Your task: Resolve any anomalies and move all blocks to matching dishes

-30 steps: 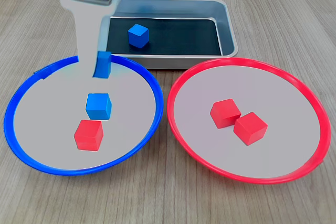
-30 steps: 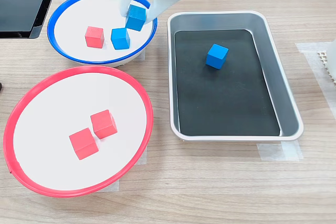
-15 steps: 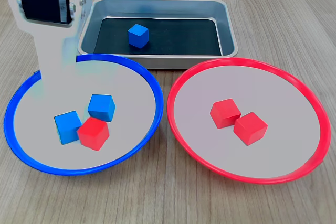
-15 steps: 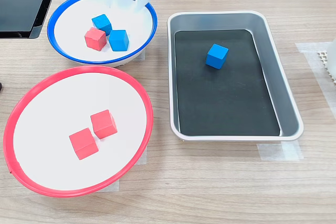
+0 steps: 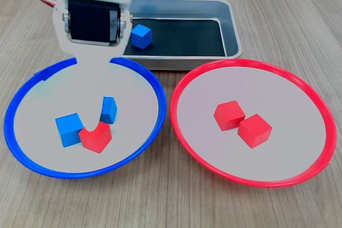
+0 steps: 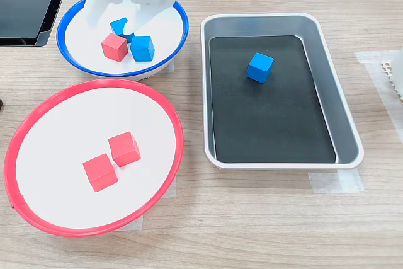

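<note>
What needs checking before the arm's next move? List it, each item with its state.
1. Gripper open: ok.
2. Blue-rimmed round dish holds only blue: not ok, small red cube lies in it.
3. Room around that red cube: not ok, two small blue cubes crowd it.
4. Fingers astride the red cube: cannot tell.
5. Grey metal tray emptied: not ok, third blue cube inside.
6. Red-rimmed round dish holds only red cubes: ok.

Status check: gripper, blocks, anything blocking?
Gripper open, low in the blue-rimmed dish, straddling the stray red block. Two blue blocks crowd that red block. One blue block left in the metal tray. Red-rimmed dish holds two red blocks.
</note>
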Robot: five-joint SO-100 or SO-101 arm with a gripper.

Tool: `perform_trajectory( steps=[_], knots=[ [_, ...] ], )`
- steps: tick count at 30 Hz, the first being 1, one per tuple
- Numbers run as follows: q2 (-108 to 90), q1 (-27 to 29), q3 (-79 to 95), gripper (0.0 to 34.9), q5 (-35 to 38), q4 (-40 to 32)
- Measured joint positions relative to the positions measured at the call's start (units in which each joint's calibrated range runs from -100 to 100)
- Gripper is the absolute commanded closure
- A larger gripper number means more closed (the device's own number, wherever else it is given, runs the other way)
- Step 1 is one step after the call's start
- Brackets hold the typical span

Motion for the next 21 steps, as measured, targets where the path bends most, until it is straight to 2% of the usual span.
perform_trajectory(
  steps=[9, 15, 21],
  knots=[
    [1.96, -0.97, -0.36, 20.7, 7.08, 1.39],
    [3.41, -1.06, -0.45, 18.6, 11.58, 3.83],
    [5.71, 0.35, -2.09, 19.5, 16.02, 3.43]
  ],
)
